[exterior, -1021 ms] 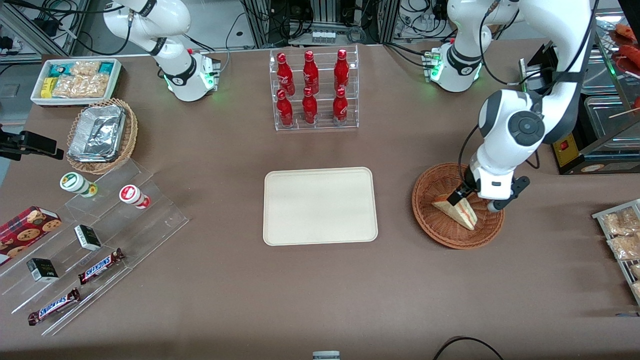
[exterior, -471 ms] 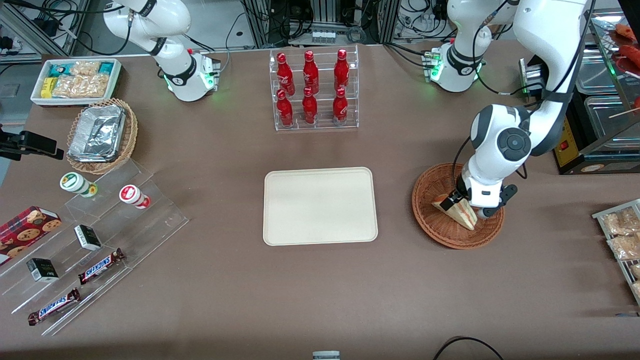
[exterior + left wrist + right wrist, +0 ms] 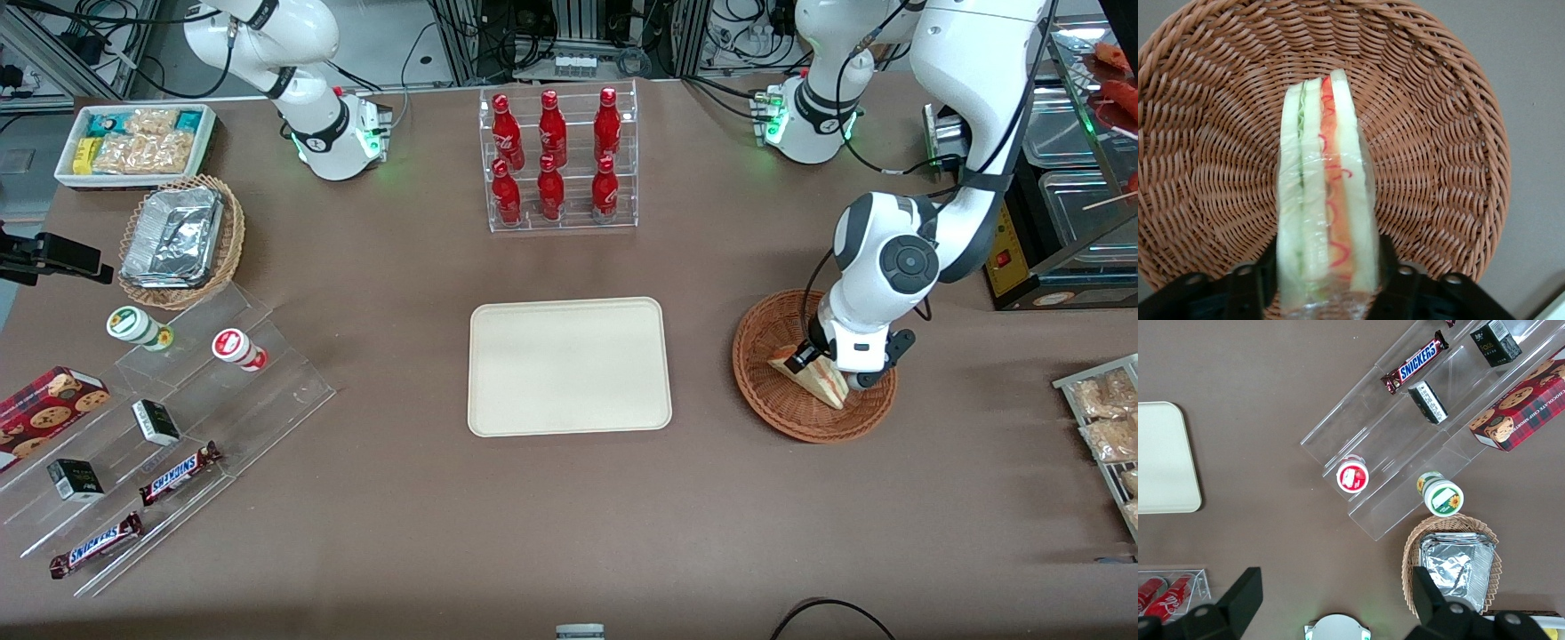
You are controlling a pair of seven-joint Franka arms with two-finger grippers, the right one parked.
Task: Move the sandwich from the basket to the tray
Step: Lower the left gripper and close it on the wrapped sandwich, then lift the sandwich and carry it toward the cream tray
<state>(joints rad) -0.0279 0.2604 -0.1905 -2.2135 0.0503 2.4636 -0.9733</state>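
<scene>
Your left arm has lowered and tucked in since a second ago, when its wrist stood higher over the basket (image 3: 813, 366); over the last half second it has barely shifted. The sandwich (image 3: 811, 374) is lying where it lay then, inside the basket, not lifted.

You are looking at the jaws (image 3: 1328, 277) straddling the wide end of the sandwich (image 3: 1325, 210): one dark finger (image 3: 1265, 267) is sitting against the white bread on one flank and the other against the opposite flank, so the jaws are closing on the clear-wrapped wedge, its red and green layers running away from them toward the basket's rim (image 3: 1458, 87). Whether they are squeezing firmly you cannot tell.

From the front, the white wrist housing is covering part of the jaws (image 3: 820, 358) and the part of the sandwich nearest them; only one dark finger, the wedge's point and one bread face are showing. The wrist camera is cutting off the sandwich's wide end at the picture's edge.

The cream tray (image 3: 569, 366) is lying on the brown tabletop (image 3: 569, 516) well apart from the jaws, toward the parked arm's end, with bare tabletop between it and the basket. A clear rack of red bottles (image 3: 557, 160) is standing farther from the front camera than the tray. Nothing is standing between the jaws and the tray except the basket's low wall.
</scene>
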